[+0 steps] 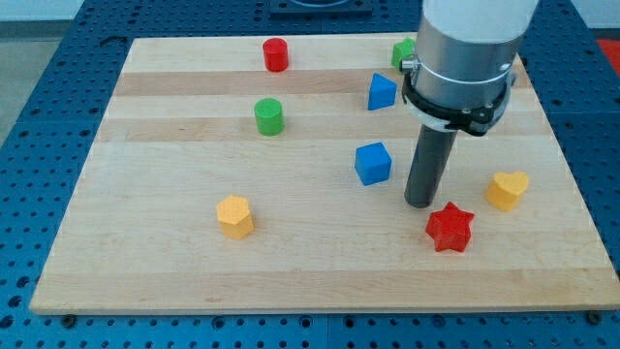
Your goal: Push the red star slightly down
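Note:
The red star [449, 228] lies on the wooden board [194, 262] at the view's lower right. My tip [418, 203] rests on the board just up and to the left of the star, a small gap apart from it. A blue cube [373, 163] sits to the left of the rod. A yellow heart [508, 189] lies to the right of the rod, above and right of the star.
A blue triangular block [382, 92] and a green block [403, 52], partly hidden by the arm, lie near the top. A red cylinder [276, 54] and green cylinder [268, 116] lie top left. A yellow hexagon [234, 215] lies lower left.

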Controlling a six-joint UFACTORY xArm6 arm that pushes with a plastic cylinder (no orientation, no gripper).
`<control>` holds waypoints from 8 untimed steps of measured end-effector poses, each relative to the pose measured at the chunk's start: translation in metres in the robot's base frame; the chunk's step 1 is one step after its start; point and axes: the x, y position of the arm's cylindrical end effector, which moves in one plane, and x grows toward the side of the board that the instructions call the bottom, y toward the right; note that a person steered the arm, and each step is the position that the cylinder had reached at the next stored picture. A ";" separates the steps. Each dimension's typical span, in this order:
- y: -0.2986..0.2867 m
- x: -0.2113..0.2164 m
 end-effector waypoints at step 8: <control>0.027 0.037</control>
